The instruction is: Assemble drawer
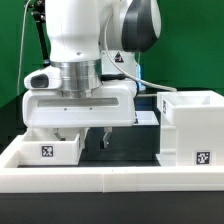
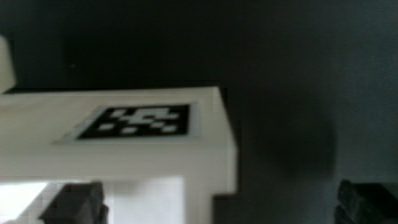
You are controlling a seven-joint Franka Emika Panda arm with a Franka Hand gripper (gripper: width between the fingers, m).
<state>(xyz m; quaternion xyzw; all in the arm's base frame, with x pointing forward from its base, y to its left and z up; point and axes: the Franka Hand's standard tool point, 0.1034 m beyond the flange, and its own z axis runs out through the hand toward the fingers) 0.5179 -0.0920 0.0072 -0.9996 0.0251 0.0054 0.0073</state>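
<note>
Bright, sharp exterior view; dim, blurred wrist view

One tall box housing (image 1: 195, 125) stands to the exterior view's right of the gripper (image 1: 98, 140), and one small tray (image 1: 45, 148) to its left. One more white part (image 1: 147, 118), perhaps a second tray, sits just beside the gripper. Three square tags show there: the tray tag (image 1: 47, 152) and two housing tags (image 1: 203, 157). The wrist view shows one close tag (image 2: 139, 121) and two fingers (image 2: 71, 205).

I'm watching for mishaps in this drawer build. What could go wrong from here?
The open claw sits off-centre over the tray, near its corner; closing here may give a skewed grip that lets it tilt or slip. The housing stands close on the exterior view's right; a sideways move could bump it.
</note>
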